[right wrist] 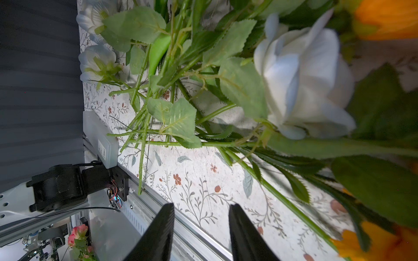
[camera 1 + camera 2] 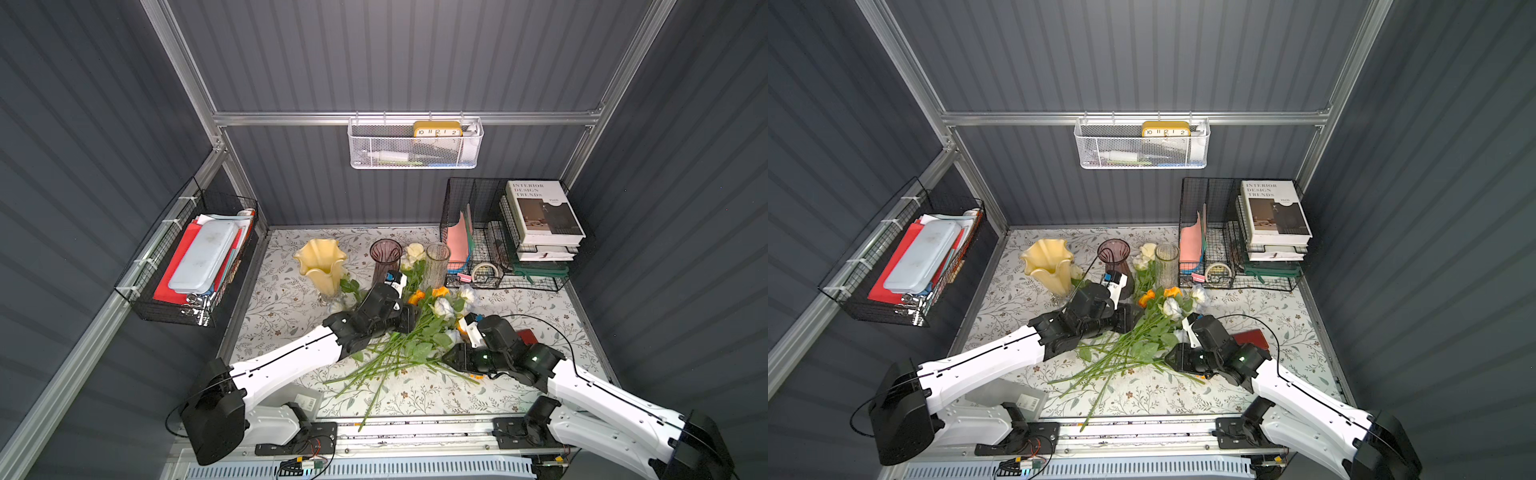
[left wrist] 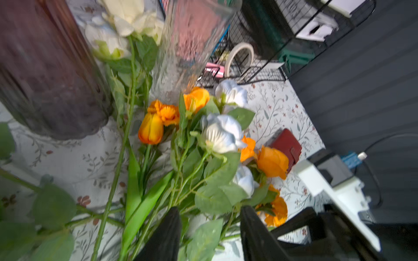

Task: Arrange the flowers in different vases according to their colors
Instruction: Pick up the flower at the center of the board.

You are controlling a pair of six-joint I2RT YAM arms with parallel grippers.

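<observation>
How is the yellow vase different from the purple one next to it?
The yellow vase has a wavy, ruffled rim; the purple vase has a plain round one. The yellow vase is milky and flares wide at the top, while the purple vase is see-through ribbed glass and slimmer. Both stand upright on the flowered tablecloth, and neither holds a flower yet.

A robot-lab booth: grey panel walls point(image 2: 415, 54), aluminium frame point(image 2: 291, 118), wire baskets point(image 2: 461, 199) of stationery.
</observation>
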